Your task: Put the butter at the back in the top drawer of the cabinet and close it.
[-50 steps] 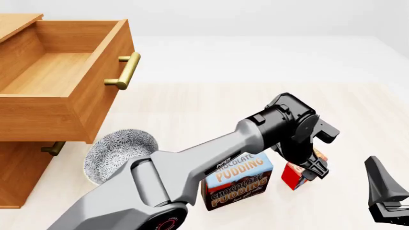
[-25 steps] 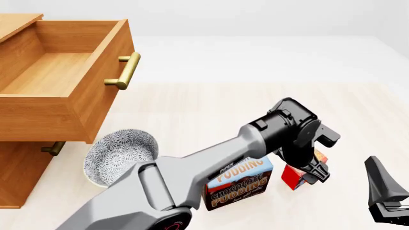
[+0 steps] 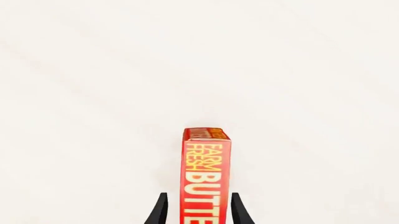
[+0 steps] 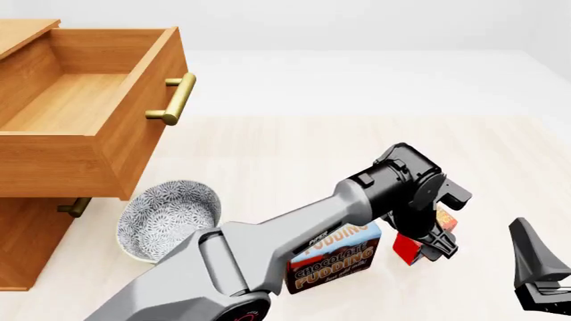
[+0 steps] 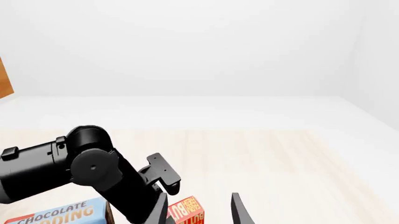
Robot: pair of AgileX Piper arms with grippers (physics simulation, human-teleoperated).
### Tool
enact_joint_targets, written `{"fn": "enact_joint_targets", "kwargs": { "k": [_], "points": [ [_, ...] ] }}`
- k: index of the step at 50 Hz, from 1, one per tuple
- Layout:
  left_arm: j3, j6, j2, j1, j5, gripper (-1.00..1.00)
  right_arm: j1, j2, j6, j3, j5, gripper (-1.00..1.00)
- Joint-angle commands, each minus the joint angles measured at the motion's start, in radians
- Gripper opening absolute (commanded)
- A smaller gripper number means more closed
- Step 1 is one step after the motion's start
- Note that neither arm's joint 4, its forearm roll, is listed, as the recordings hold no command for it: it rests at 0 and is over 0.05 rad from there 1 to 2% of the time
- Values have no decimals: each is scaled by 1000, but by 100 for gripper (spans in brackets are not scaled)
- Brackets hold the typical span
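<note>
Top drawer (image 4: 85, 114): pulled well out of the cabinet (image 4: 27, 241), its floor bare. I take this as readiness to receive the box, with closing left for last.

Butter (image 3: 206, 179): a small red box standing on the worktop (image 4: 295, 154), just beside the pudding box (image 4: 335, 261), on that box's right in the front view and well apart from the drawer.

Left pincer (image 3: 196, 212): aimed down over the butter with one dark finger (image 3: 159, 212) on each long side. The fingers look close against the box, but whether they already press it I cannot tell.

Butter against left pincer: between the fingers, its printed face running out beyond their tips. The straddling pose suits a side grip for lifting.

Right pincer (image 5: 199, 210): low at the right edge of the front view, fingers apart, holding nothing, the butter just ahead of it.

Bowl (image 4: 170, 214): patterned, on the worktop below the open drawer, something the carry may need to clear.
</note>
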State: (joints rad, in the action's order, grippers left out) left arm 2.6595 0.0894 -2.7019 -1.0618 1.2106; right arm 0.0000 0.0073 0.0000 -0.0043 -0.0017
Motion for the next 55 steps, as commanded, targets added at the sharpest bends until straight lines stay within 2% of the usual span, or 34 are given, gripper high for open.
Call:
{"fn": "enact_joint_targets", "kwargs": {
  "k": [1,4,5,24,41,43,45,50,55],
  "points": [
    [-3,14,-16,1,-2,100,0,0,0,0,0,100],
    [2,15,-25,0,1,100,0,0,0,0,0,100],
    [4,14,-27,0,2,-100,0,0,0,0,0,100],
    [2,6,-29,-23,6,-100,0,0,0,0,0,100],
    [-36,-27,69,-33,-2,-100,0,0,0,0,0,100],
    [-109,-45,124,-16,-46,-100,0,0,0,0,0,100],
    [-88,-29,132,-26,-27,-100,0,0,0,0,0,100],
    [-155,-55,198,-20,-61,-100,0,0,0,0,0,100],
    [-182,-63,229,-23,-73,-100,0,0,0,0,0,100]
  ]
}}
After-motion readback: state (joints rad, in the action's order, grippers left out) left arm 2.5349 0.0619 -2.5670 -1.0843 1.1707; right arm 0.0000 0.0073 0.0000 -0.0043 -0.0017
